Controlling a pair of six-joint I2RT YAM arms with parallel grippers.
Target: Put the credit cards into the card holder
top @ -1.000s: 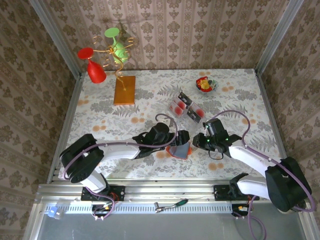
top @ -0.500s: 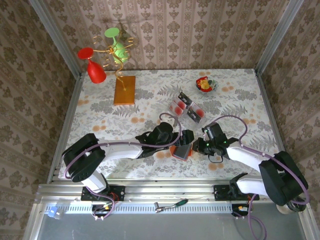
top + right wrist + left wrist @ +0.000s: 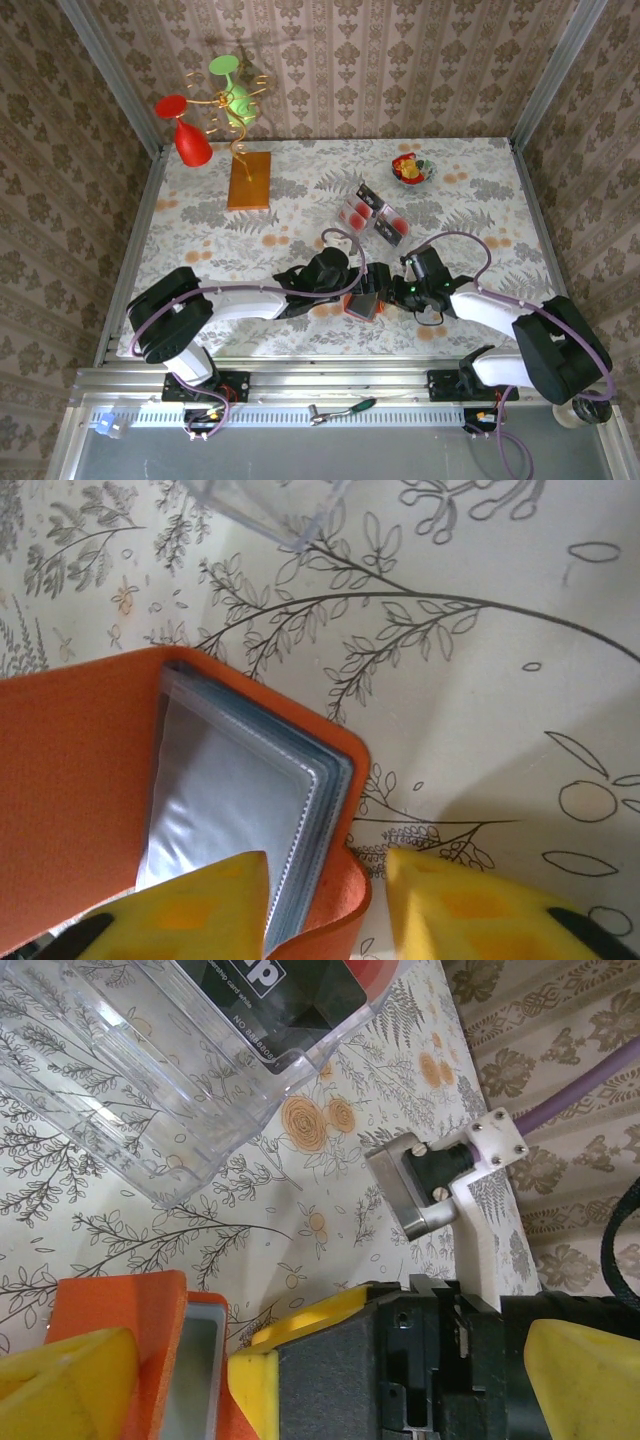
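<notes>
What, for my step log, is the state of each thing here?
Small flat orange leather-like card holder: lying open, clear sleeves look empty.
Red-and-white thin credit cards: standing in the clear plastic compartment tray.
Left gripper: open wide, at the holder.
Right gripper: open, astride the holder's edge.
Red and green goblets: hanging on the wire stand.

You've got a wire stand (image 3: pixel 238 110) w/ red glass (image 3: pixel 188 140) + green glass (image 3: pixel 232 95) on a wooden board (image 3: pixel 249 180), far left. Small bowl (image 3: pixel 412 170) sits far right. Clear tray (image 3: pixel 120 1100) is mid-table on the floral cloth (image 3: pixel 300 200).
</notes>
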